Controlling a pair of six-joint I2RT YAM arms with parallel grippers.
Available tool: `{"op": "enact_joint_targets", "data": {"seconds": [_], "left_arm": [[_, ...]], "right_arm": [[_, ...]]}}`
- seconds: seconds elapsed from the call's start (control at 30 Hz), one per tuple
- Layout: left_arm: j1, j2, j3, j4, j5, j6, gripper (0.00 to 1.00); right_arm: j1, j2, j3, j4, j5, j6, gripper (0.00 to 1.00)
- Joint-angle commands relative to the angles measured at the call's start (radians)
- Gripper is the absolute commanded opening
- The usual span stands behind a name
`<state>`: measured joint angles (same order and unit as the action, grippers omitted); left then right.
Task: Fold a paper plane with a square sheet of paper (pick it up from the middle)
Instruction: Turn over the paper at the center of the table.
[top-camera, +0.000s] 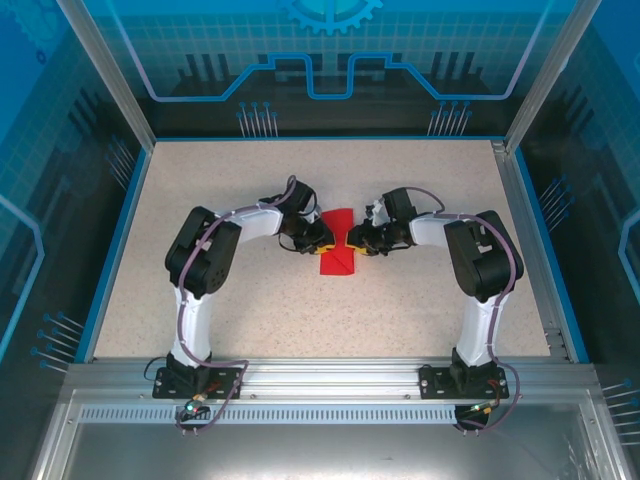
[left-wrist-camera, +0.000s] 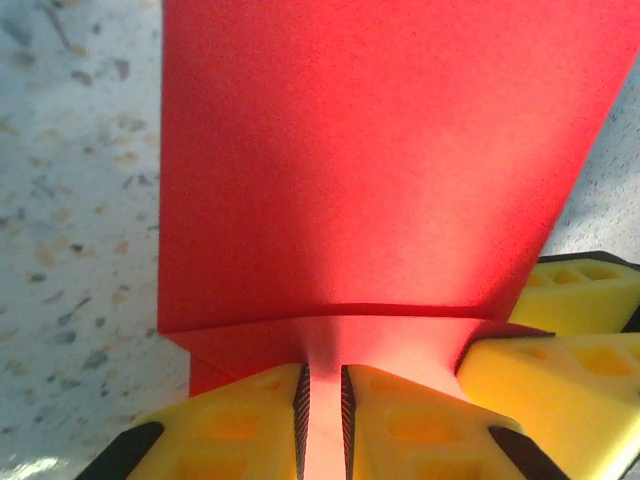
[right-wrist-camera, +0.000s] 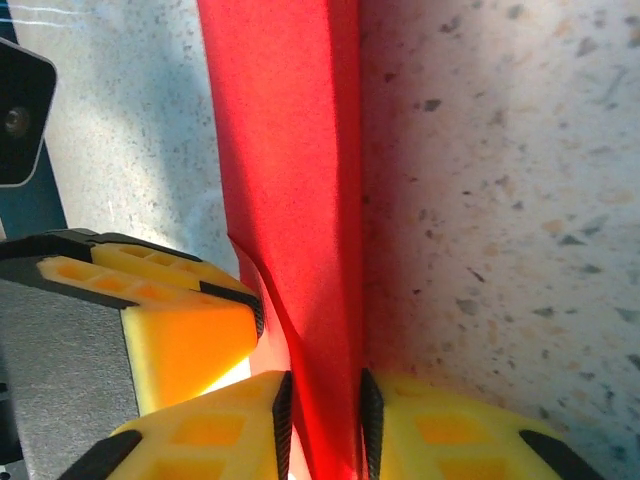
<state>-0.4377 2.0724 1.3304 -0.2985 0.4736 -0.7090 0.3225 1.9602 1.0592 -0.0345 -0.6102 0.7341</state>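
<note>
Paper: bright red, over the middle of the table, between the two grippers. From above it is pinched in at the waist like an hourglass, with its far and near ends wider.
Left gripper: touching the paper's left side, jaws nearly together and clamped on a flap of the paper.
Right gripper: touching the paper's right side, jaws narrow and closing around a folded strip of the paper.
In the way: from above, the two gripper heads cover the paper's waist. In the left wrist view the right fingers crowd the paper's lower right corner. In the right wrist view the left fingers sit just left of the paper.
Table: speckled beige, spreading out under the paper.
Arms: white and black, both elbows bent inward toward the paper.
Rail: aluminium, well nearer than the paper, carrying the arm bases.
Walls: blue printed panels, well beyond the paper.
Hard to tell: whether the paper's underside touches the table, and how many layers lie between each pair of jaws. Both wrist views cut off the paper's far edge.
Paper surface: in the left wrist view it is a broad smooth panel with a slanted right edge and a straight fold line just ahead of the fingers. In the right wrist view it is a narrow strip with a small kink beside the fingers.
</note>
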Motion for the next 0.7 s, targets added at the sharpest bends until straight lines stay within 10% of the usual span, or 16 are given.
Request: {"op": "enact_joint_targets", "data": {"seconds": [0.0, 0.33, 0.67], "left_arm": [[0.009, -0.086, -0.039, 0.041, -0.040, -0.029, 0.19], [0.044, -0.260, -0.142, 0.102, -0.188, -0.054, 0.22], [0.086, -0.360, -0.186, 0.090, -0.282, -0.021, 0.28]], "right_arm": [[0.013, -0.034, -0.011, 0.034, -0.039, -0.004, 0.22], [0.015, -0.251, 0.090, -0.339, 0.215, -0.201, 0.07], [0.155, -0.436, 0.355, -1.039, 1.183, -0.313, 0.06]]}}
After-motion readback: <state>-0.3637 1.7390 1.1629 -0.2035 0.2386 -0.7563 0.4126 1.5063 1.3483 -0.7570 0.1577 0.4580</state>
